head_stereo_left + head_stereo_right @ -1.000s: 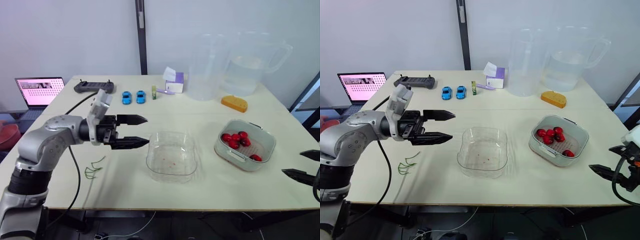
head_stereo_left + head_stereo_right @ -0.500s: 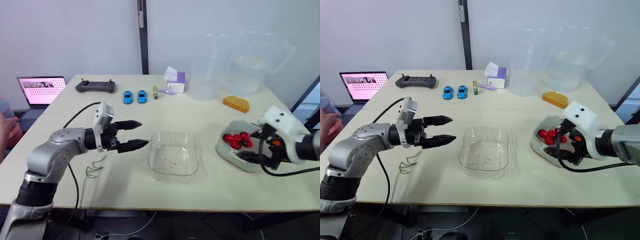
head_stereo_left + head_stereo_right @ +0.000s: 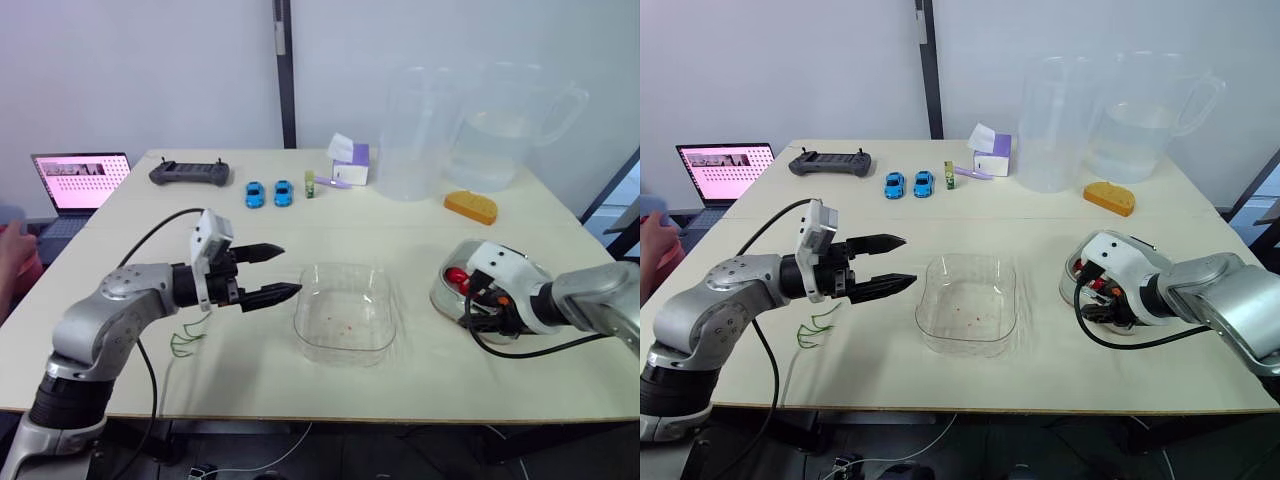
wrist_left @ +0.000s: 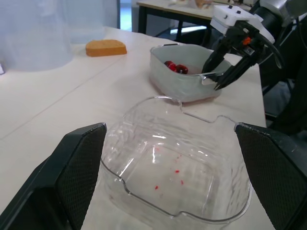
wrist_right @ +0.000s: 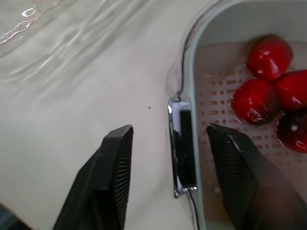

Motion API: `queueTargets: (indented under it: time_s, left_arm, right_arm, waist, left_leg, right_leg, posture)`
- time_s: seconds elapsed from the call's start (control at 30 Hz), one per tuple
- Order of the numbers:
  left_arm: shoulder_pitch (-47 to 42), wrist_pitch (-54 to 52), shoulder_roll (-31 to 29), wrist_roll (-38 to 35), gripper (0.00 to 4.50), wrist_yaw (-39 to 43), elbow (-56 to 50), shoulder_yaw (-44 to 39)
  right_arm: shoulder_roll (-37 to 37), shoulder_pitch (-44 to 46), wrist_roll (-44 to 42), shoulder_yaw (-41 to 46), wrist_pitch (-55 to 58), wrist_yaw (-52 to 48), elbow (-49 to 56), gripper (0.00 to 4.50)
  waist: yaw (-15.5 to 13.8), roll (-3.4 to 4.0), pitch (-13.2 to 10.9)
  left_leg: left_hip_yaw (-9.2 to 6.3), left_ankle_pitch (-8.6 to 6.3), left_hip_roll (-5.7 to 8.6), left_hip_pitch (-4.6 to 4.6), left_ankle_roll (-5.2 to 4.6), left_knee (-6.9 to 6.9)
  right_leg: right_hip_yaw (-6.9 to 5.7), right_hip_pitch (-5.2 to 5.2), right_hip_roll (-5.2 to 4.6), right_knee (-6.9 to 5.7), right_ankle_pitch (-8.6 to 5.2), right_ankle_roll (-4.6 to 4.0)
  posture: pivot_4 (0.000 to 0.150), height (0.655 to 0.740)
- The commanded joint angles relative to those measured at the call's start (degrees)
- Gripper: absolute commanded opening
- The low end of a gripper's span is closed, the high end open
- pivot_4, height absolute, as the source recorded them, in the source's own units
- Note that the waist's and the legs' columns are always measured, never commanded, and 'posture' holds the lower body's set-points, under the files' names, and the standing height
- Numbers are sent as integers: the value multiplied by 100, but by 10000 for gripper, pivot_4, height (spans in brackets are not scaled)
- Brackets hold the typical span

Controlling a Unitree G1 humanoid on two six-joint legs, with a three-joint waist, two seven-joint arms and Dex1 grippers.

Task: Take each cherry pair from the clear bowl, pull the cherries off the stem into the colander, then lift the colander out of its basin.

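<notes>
The clear bowl [image 3: 343,318] mid-bench is empty bar red juice specks, so stemming looks done. Bare stems [image 3: 187,338] lie on the bench left of it. The cherries [image 5: 261,98] sit in the colander [image 5: 225,120], in its basin right of the bowl.

Change in the last sec: R pincer [image 5: 170,132] has swung in from off the bench edge to the colander's rim. Its fingers are half open and closing, one outside the wall & one inside, straddling the metal handle [image 5: 182,148], not yet closed.

L pincer [image 3: 290,269] has barely moved: wide open, holding nothing, just left of the bowl.

Prob. next: pinch handle, lift colander out.
</notes>
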State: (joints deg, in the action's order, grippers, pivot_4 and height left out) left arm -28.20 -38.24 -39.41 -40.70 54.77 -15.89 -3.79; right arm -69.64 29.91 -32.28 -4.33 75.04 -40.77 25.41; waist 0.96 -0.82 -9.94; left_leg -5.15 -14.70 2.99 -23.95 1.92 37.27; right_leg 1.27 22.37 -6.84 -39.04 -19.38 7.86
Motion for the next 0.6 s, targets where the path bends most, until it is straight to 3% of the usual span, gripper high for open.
queueTargets:
  time_s: [0.03, 0.2, 0.3, 0.43, 0.6]
  left_arm:
    - [-6, -4, -75, -99, 45000, -51, -216, -220]
    - [-42, 6, -44, -72, 45000, -115, -202, -205]
    - [-63, 53, -29, -39, 45000, -96, -185, -145]
    - [-113, 87, -22, 7, 45000, -89, -143, -111]
    - [-141, 84, -12, 5, 45000, -86, -156, -100]
  right_arm:
    - [-110, 206, 177, -46, -143, -89, -56, 27934]
    - [-96, 407, 288, -232, -102, -203, -218, 27934]
    - [-10, 504, 286, -248, -84, -266, -292, 20738]
    - [-44, 525, 357, -287, -182, -349, -421, 1978]
    - [-90, 427, 424, -254, -304, -430, -477, 1882]
  waist:
    - [1, 0, 0]
    - [2, 0, 0]
    - [3, 0, 0]
    - [-1, 0, 0]
    - [2, 0, 0]
  left_leg:
    - [0, 0, 0, 0, 0, 0]
    - [0, 0, 5, 0, 0, -1]
    - [0, 0, 5, 0, 0, 0]
    - [0, 0, 5, 0, 0, -1]
    - [0, 0, 6, 0, 0, 0]
  right_leg:
    - [0, 0, 0, 0, 0, 0]
    - [0, 1, 0, 0, 0, 0]
    - [0, 1, 0, 0, 0, 0]
    - [0, 2, 0, 0, 0, 0]
    - [0, 0, 0, 0, 0, 0]
  posture:
    - [1500, 7371]
    - [1500, 7371]
    - [1500, 7371]
    - [1500, 7371]
    - [1500, 7371]
